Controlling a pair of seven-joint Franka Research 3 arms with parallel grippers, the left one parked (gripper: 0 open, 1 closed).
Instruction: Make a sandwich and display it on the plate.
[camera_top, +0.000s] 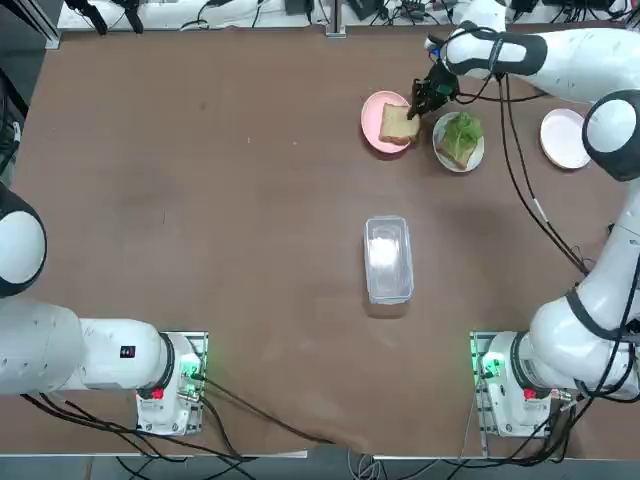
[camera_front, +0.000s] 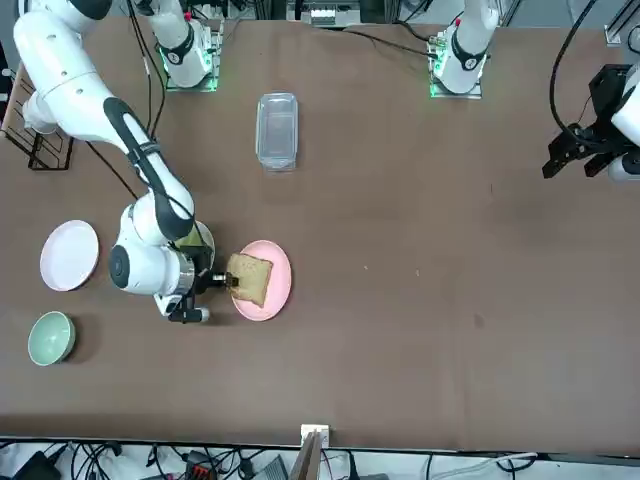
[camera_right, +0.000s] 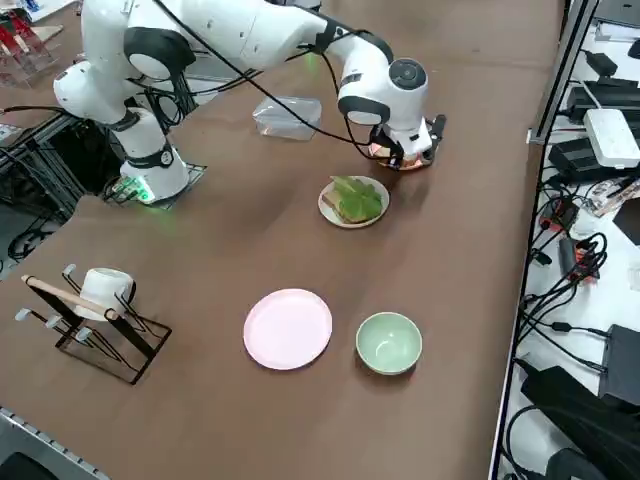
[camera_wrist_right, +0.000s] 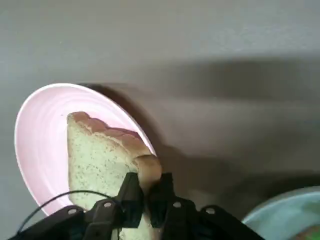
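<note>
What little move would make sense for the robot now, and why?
Probably a gentle lift: the right end effector has closed on the edge of the bread slice over the pink plate, while the lettuce waits uncovered on the neighbouring plate.

Place: a robotics lab (or a test bench set up like one)
Arms: white jointed robot arms (camera_top: 560, 350) bolted to a brown table (camera_top: 240, 250)
Wiring: black cables (camera_right: 565, 270) and small electronic boxes (camera_right: 612, 137) crowding a white side surface (camera_right: 615, 300)
Kitchen touches: plates (camera_right: 288, 329), a green bowl (camera_right: 389, 343) and a wire rack (camera_right: 105, 335) on the same table
</note>
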